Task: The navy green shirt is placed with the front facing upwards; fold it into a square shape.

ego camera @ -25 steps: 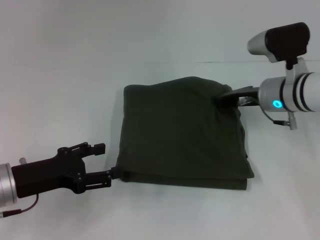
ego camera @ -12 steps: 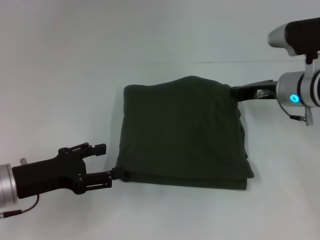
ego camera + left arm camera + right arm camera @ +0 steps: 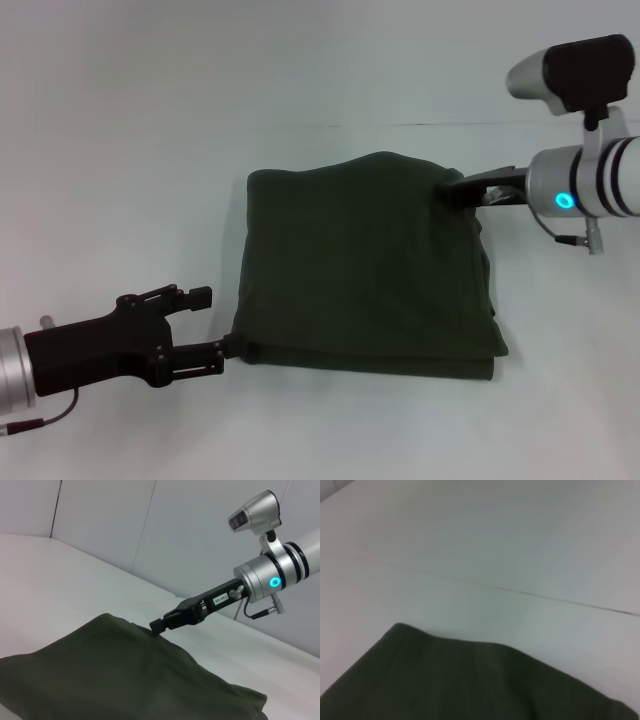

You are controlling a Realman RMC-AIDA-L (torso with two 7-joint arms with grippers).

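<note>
The left gripper [image 3: 212, 325] sits low near the front-left edge of the white table [image 3: 120, 150], its fingers spread wide, the lower one hovering over the near left corner of the navy green shirt [image 3: 365, 265]. The shirt lies mid-table, folded into a thick, roughly square stack — plain side up. At its far right corner the right gripper [image 3: 159, 624] meets the cloth; that pincer is closed. Bare table surrounds the shirt — a pale wall rises behind.

even, soft overhead light, faint shadows; right wrist view slightly blurred.
</note>
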